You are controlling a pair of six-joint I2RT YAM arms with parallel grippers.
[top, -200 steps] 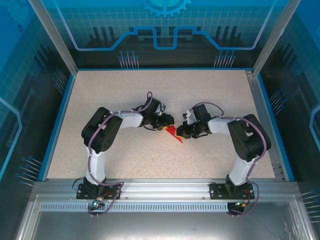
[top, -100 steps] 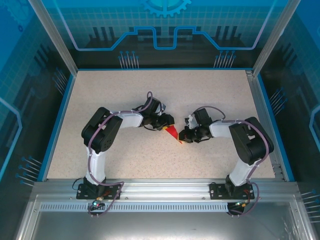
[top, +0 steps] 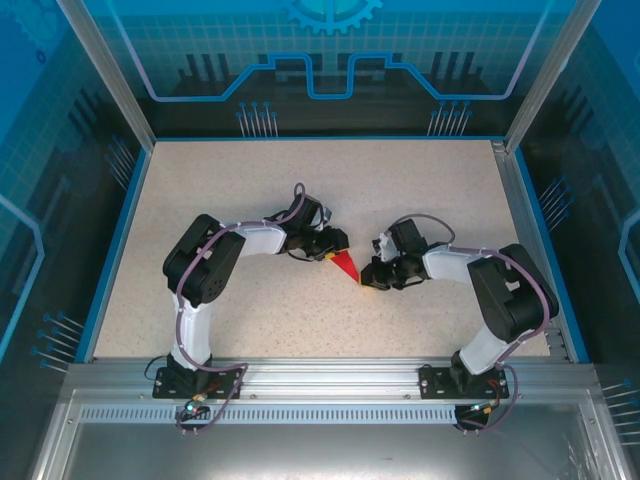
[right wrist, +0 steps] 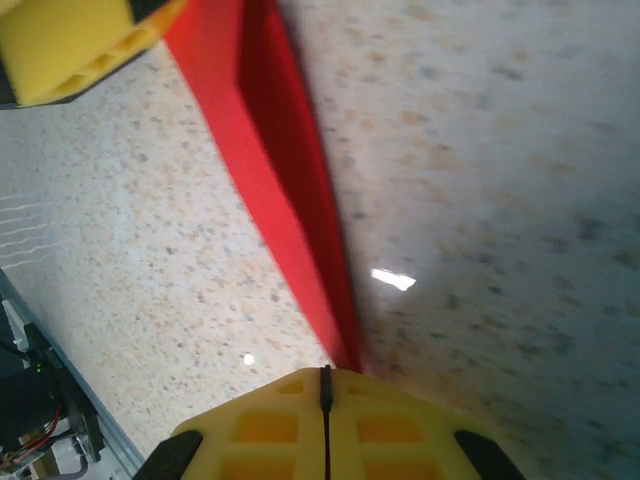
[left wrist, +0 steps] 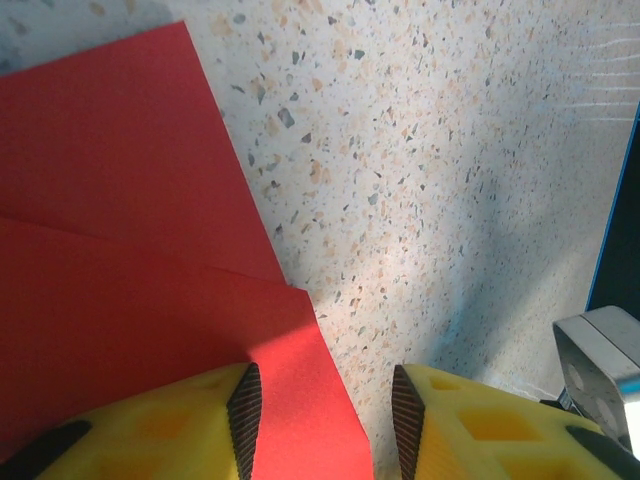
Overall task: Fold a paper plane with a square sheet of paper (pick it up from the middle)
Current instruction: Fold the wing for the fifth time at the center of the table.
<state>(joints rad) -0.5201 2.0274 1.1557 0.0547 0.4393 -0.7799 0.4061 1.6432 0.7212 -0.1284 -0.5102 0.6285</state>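
Observation:
The red sheet of paper [top: 344, 264] lies folded into a narrow pointed shape at the table's middle, its sharp tip toward the near right. My left gripper [top: 337, 243] stands open over its wide end. In the left wrist view one finger [left wrist: 200, 420] rests on the layered red paper [left wrist: 120, 250], the other finger [left wrist: 470, 425] on bare table, and the left gripper [left wrist: 322, 415] straddles the paper's edge. My right gripper [top: 370, 278] is shut at the tip. In the right wrist view the paper [right wrist: 265, 170] narrows to the closed right gripper [right wrist: 325, 385]; I cannot tell if the tip is pinched.
The speckled table has a blue rim [top: 130, 230] on its sides and an aluminium rail [top: 330, 375] at the near edge. The left arm's yellow finger [right wrist: 70, 40] shows at the paper's far end. Bare tabletop lies all round the paper.
My right gripper has slid right and toward the near edge along the paper, ending at its tip. The red shape looks narrower now. The left gripper has stayed put.

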